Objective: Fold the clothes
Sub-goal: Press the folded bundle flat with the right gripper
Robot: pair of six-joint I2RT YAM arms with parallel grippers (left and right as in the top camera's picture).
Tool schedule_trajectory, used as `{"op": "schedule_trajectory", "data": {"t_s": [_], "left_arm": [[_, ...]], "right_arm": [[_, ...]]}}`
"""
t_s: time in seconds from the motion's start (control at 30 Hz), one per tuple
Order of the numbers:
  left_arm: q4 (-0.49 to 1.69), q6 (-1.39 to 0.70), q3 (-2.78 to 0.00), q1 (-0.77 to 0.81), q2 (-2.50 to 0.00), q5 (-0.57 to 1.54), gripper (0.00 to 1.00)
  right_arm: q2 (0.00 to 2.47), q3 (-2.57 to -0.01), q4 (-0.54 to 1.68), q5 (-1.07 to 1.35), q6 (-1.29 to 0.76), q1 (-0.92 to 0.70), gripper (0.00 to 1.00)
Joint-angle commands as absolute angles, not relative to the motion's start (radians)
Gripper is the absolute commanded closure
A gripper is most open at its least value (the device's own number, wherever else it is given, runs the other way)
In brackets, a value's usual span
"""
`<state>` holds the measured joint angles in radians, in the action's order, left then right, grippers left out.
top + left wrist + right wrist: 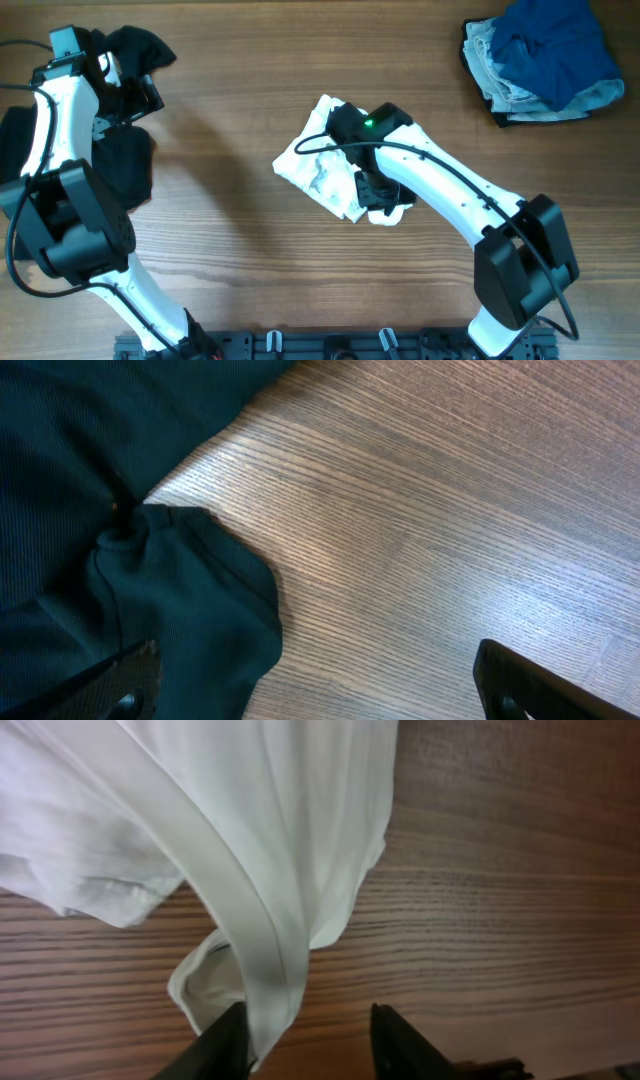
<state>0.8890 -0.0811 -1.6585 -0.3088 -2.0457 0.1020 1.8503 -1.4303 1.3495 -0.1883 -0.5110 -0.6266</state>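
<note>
Overhead: right claw [375, 192] over the crumpled white garment [315, 165], any print unreadable.

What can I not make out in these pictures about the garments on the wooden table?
- Crumpled white fabric garment: overhead, the right arm covers its right part.
- Plain black fabric garment: overhead, the left arm hides much; the left wrist view crops it.
- Pile of navy-blue and pale-denim garments: overhead, the top edge cuts it; number of pieces unclear.
</note>
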Motion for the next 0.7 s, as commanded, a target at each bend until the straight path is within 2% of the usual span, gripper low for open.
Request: {"op": "schedule_trajectory", "data": {"t_s": [0.0,0.07,0.17,0.3,0.47,0.67], "left_arm": [[0.886,-0.083,-1.668,-0.308,-2.057,0.111,0.0],[0.885,-0.083,-1.668,-0.308,-2.057,0.11,0.0],[0.885,-0.083,-1.668,-0.308,-2.057,0.111,0.0],[0.886,-0.083,-1.668,-0.308,-2.057,0.11,0.0],[0.885,-0.083,-1.668,-0.308,-2.057,0.11,0.0],[0.885,-0.083,-1.668,-0.308,-2.058,0.11,0.0]], "right_arm": [[1.841,-1.57,1.323,-0.186,-0.46,-0.621,0.5],[1.841,-1.649,1.268,-0.154,-0.398,-0.621,0.41],[1.842,-1.675,1.118,-0.097,-0.305,-0.621,0.36],[1.891,-1.674,0.996,-0.065,-0.224,-0.621,0.37],[1.99,-1.674,0.984,-0.066,-0.125,-0.621,0.38],[2.077,-1.674,0.954,-0.067,-0.078,-0.621,0.48]]}}
